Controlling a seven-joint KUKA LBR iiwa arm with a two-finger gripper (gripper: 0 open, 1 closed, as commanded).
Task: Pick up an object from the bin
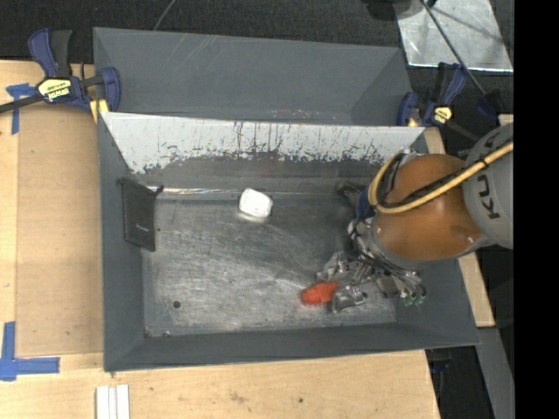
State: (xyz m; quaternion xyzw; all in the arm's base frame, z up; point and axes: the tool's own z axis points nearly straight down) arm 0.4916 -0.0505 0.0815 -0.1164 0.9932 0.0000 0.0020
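Looking down into the grey metal bin (253,77): the floor is bare sheet metal, heavily scuffed and scratched, with a shiny streak along the foot of the back wall. The back wall slopes. Its lower band is pale with dark vertical drip-like marks. Behind the bin the ground is dark.

Contents are sparse:
- A small white rounded block (255,204) sits on the floor near the back wall, about mid-width, well apart from everything else.
- A flat black rectangular piece (140,215) sits at the foot of the left wall.
- A tiny dark speck (177,304) lies on the front-left floor.

The arm (500,199) comes in from the right. Its wrist is under a rounded orange cover (428,221), with a yellow cable (454,185) draped over the top.

The gripper (349,293) is down at floor level in the front-right part of the bin, near the front wall. A small red-orange lump (316,295) lies on the floor to the left of the gripper in this view, either touching its tip or just beside it; can't tell which.

Gripper opening: can't tell, since the metalwork below the cover reads as one tangle from this angle. Can't tell either whether it has hold of the red-orange lump.
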